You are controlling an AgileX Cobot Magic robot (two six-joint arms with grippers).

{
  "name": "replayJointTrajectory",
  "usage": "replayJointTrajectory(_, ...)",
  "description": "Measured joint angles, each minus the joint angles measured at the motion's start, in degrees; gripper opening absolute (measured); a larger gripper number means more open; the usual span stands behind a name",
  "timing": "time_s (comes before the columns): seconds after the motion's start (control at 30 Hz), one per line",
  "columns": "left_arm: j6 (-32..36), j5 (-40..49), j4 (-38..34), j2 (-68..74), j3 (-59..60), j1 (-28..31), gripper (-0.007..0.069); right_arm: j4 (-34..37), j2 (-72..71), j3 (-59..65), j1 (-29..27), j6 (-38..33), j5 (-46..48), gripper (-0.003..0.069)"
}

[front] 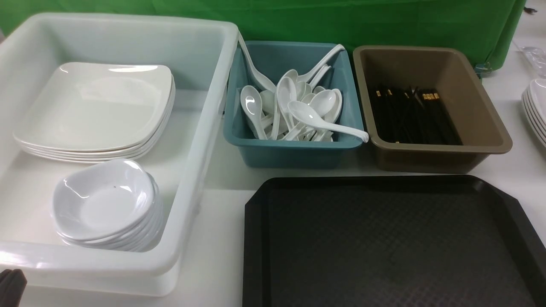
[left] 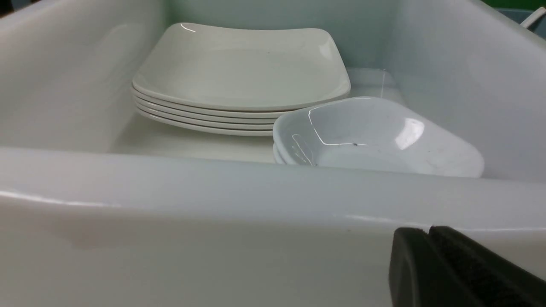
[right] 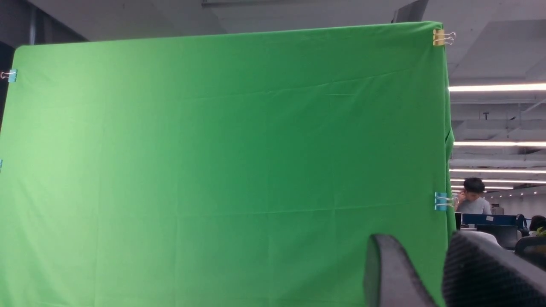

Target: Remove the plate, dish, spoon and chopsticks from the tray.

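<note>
Currently: black tray (front: 392, 243) bare. White plates (front: 96, 106) beyond left gripper (left: 431, 232), inside white tub (front: 200, 140); jaws shut, empty. Right gripper (right: 443, 273) parted, empty, facing green backdrop (right: 222, 170), away from tray.

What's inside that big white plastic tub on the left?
The big white plastic tub holds a stack of flat square white plates at the back and a stack of small deep white dishes nearer the front. The lower pieces show only their edges.
</note>
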Motion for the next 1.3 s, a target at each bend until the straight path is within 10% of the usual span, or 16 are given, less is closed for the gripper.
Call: replayJointTrajectory(1.3,0.0,0.0,0.2,0.0,0.0,0.0,0.0011,-12.8,2.9,24.0,-5.5,9.4,14.9,0.0241)
